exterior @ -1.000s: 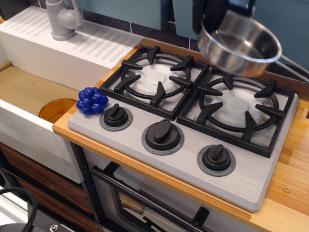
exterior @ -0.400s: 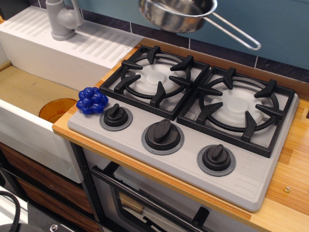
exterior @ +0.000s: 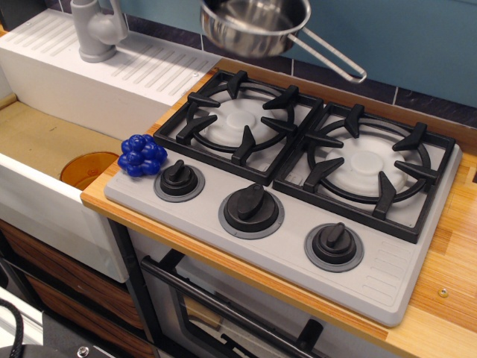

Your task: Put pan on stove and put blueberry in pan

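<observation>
The shiny steel pan (exterior: 253,28) hangs in the air at the top edge, above the back of the stove's left burner (exterior: 242,119), tilted, its wire handle (exterior: 335,60) pointing right and down. Whatever holds it is cut off by the top edge, so my gripper is out of view. The grey stove (exterior: 406,280) has two black grates with nothing on them; the right burner (exterior: 365,164) is bare too. The blueberry (exterior: 141,155), a deep-blue cluster, sits on the stove's front left corner beside the left knob (exterior: 179,179).
A white sink (exterior: 45,142) with an orange dish in it lies to the left, with a grey faucet (exterior: 97,30) on the ribbed drainboard behind it. A wooden counter (exterior: 451,298) borders the stove on the right. The blue tiled wall stands behind.
The pan has moved left and up, from above the right burner's back to above the left burner's back. The black gripper seen a second ago has left the frame.
</observation>
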Robot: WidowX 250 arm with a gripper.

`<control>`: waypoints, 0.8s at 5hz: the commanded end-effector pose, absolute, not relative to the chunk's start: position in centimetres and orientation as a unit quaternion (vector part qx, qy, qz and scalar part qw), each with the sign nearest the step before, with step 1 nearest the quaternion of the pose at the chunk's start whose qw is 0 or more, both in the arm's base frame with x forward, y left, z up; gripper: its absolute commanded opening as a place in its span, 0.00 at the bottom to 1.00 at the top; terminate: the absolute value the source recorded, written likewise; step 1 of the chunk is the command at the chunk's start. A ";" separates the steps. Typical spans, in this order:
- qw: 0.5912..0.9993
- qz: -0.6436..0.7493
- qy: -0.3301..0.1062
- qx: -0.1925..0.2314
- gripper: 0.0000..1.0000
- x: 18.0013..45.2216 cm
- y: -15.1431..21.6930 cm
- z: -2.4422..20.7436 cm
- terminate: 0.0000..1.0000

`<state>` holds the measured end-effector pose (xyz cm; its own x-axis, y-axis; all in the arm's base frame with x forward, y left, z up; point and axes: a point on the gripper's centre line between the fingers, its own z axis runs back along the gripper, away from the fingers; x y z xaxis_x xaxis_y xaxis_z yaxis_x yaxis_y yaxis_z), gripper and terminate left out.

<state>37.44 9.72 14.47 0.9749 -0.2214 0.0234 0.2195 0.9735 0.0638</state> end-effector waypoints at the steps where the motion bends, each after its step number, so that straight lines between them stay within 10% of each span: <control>1: 0.991 -0.114 -0.063 0.033 0.00 39.4 11.9 13.8 0.00; 2: 0.991 -0.113 -0.072 0.023 0.00 39.6 12.2 11.8 0.00; 3: 0.993 -0.093 -0.064 0.018 1.00 39.4 11.0 11.5 0.00; 4: 0.996 -0.068 -0.049 0.010 1.00 39.3 9.7 12.4 0.00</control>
<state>38.18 9.88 9.65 0.9925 -0.1199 0.0226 0.1201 0.9927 -0.0069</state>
